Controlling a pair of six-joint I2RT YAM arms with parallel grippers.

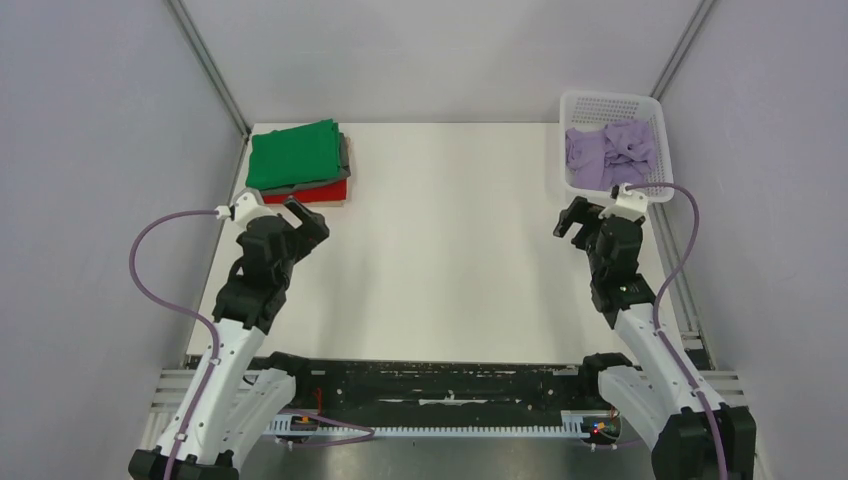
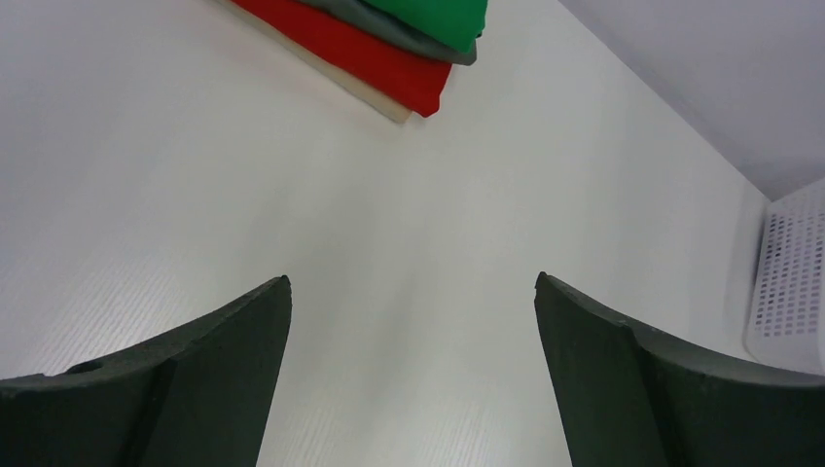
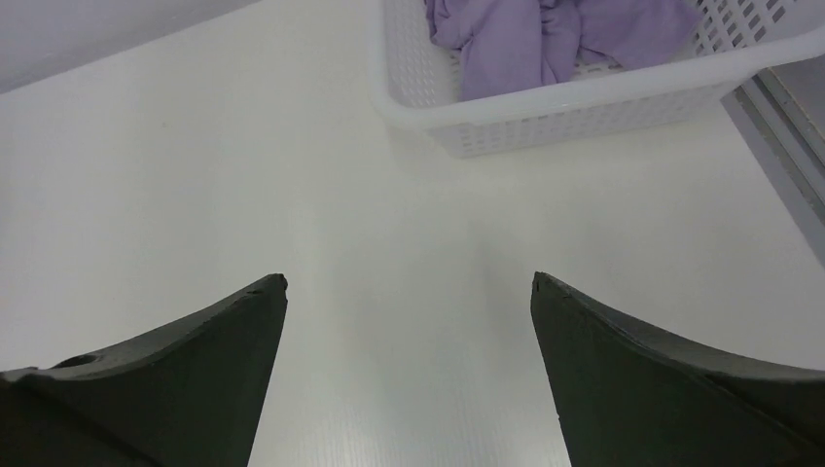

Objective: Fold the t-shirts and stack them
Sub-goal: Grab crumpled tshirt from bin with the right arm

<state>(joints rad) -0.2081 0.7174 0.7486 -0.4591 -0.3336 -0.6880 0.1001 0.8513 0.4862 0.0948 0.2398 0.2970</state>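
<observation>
Top view: a folded green t-shirt (image 1: 295, 155) tops a grey t-shirt (image 1: 345, 150) and a red t-shirt (image 1: 320, 192), far left on the surface (image 1: 450, 250). The lavender t-shirt (image 1: 610, 152) lies crumpled in the far-right basket (image 1: 610, 100).
Left wrist: left claw (image 2: 412, 282) released over the surface.
Right wrist: right claw (image 3: 409, 280) released, near the basket.

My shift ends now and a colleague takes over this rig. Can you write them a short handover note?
Left claw: open, empty, over the bare table.
Right claw: open, empty, just short of the white basket.
Done: green t-shirt on grey t-shirt on red t-shirt, folded and stacked at the far left corner.
Left: lavender t-shirt lies crumpled in the basket; take it out, fold it, lay it on the green one.
</observation>
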